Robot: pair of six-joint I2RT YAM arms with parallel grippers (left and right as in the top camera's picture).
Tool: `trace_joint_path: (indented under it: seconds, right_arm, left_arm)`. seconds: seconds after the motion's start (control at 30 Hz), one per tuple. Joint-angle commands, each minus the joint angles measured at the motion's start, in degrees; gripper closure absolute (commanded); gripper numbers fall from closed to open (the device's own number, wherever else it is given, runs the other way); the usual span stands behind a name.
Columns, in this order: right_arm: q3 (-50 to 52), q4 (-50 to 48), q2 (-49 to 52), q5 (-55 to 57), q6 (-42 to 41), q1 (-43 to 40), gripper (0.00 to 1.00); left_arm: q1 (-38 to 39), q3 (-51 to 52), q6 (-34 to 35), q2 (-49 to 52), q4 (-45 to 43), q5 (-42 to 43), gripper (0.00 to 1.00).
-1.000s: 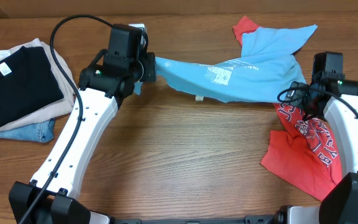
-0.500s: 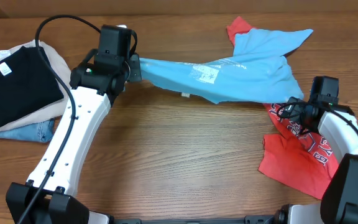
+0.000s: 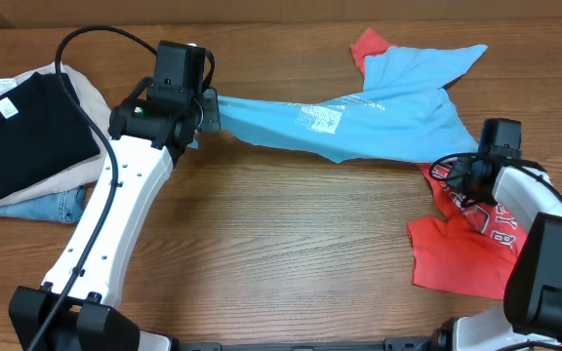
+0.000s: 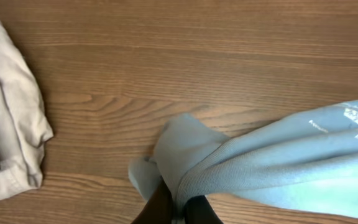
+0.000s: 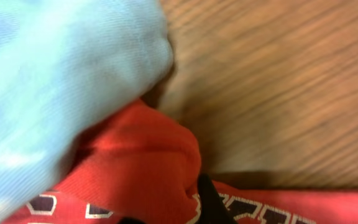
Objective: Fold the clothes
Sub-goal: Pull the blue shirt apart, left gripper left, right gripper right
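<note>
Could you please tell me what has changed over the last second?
The left gripper, shut on the blue T-shirt, dragged it left, stretching it out. The right gripper moved toward the near edge and closed on the red T-shirt, bunching it. The folded pile at left stayed put.

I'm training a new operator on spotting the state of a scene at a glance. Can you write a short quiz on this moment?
1. True or false: the left gripper is pinched shut on a corner of the light blue T-shirt.
2. What lies on top of the pile at far left? A) a black garment B) a striped towel C) a white plate
3. Where the light blue T-shirt and the red T-shirt overlap, which one lies on top?

Key: 1 true; 2 A; 3 the light blue T-shirt.
</note>
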State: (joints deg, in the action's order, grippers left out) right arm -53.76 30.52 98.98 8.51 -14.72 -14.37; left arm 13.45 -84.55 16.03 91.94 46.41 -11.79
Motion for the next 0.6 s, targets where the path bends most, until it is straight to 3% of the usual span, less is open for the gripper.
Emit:
trace_joint_path:
  seconds: [0.0, 0.17, 0.33, 0.5, 0.57]
  right_arm:
    - [-5.4, 4.8, 0.4, 8.2, -6.5, -5.6, 0.96]
    - [-20.3, 13.5, 0.0, 14.5, -6.6, -13.2, 0.96]
    - [-29.8, 16.2, 0.0, 12.8, -6.3, -19.0, 0.93]
    - [-30.3, 17.3, 0.2, 8.5, -6.3, -20.4, 0.66]
    - [-30.0, 17.7, 0.2, 8.1, -6.3, -20.3, 0.47]
  left_arm:
    - [-1.1, 0.0, -0.6, -0.5, 0.3, -4.1, 0.96]
    - [-3.3, 0.0, -0.6, -0.5, 0.5, -4.3, 0.96]
    - [-4.5, 0.0, -0.6, -0.5, 0.0, -4.3, 0.96]
    - [-4.5, 0.0, -0.6, -0.5, -0.2, -4.3, 0.95]
    - [-4.5, 0.0, -0.6, -0.5, -0.2, -4.3, 0.95]
